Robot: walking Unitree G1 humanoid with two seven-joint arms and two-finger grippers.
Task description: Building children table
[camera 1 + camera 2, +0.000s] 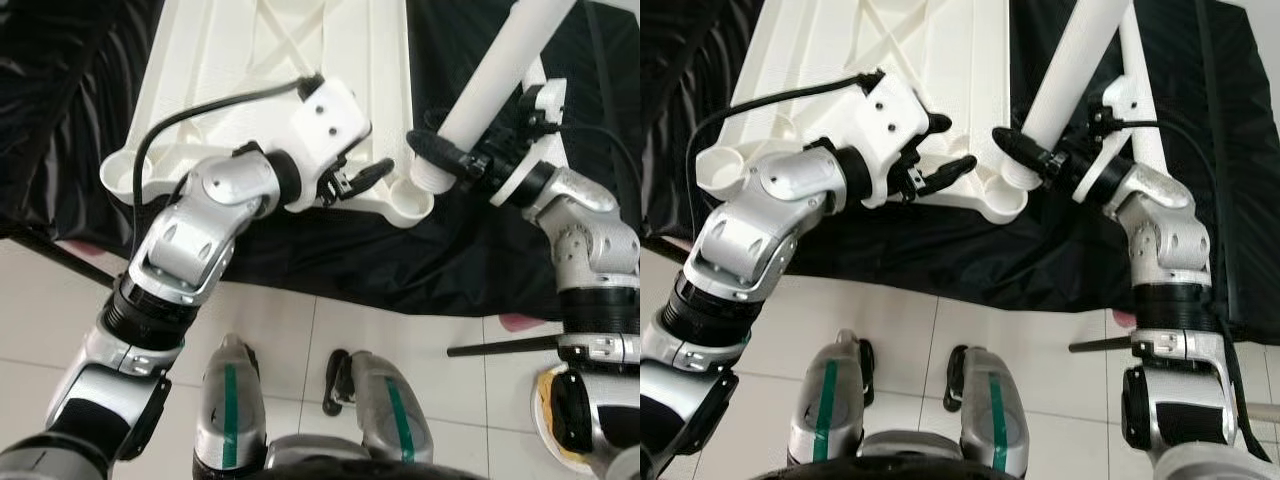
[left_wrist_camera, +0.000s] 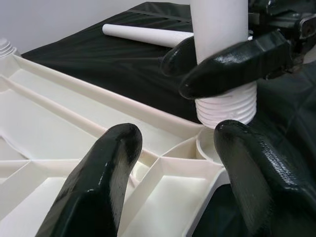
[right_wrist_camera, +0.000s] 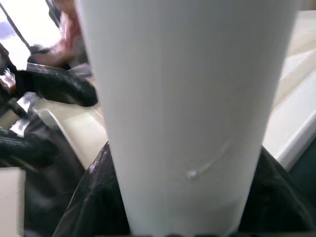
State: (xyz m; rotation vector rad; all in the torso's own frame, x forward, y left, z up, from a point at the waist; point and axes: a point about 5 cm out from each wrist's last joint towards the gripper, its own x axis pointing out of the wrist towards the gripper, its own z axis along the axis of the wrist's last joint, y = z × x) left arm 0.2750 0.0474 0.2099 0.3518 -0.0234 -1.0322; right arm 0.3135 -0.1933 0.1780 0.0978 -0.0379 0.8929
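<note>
Threaded leg above corner socket

Head downward; wrists close on tabletop

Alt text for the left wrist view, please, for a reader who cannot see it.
The right gripper holds a white table leg upright, its threaded end just above a round corner socket of the upturned white tabletop. The left gripper is open in the foreground; another leg lies on black cloth behind.

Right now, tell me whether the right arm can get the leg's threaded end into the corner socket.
Probably yes. The right end effector grips the table leg, whose threaded end hangs just above the open corner socket of the tabletop, with nothing between them.
</note>
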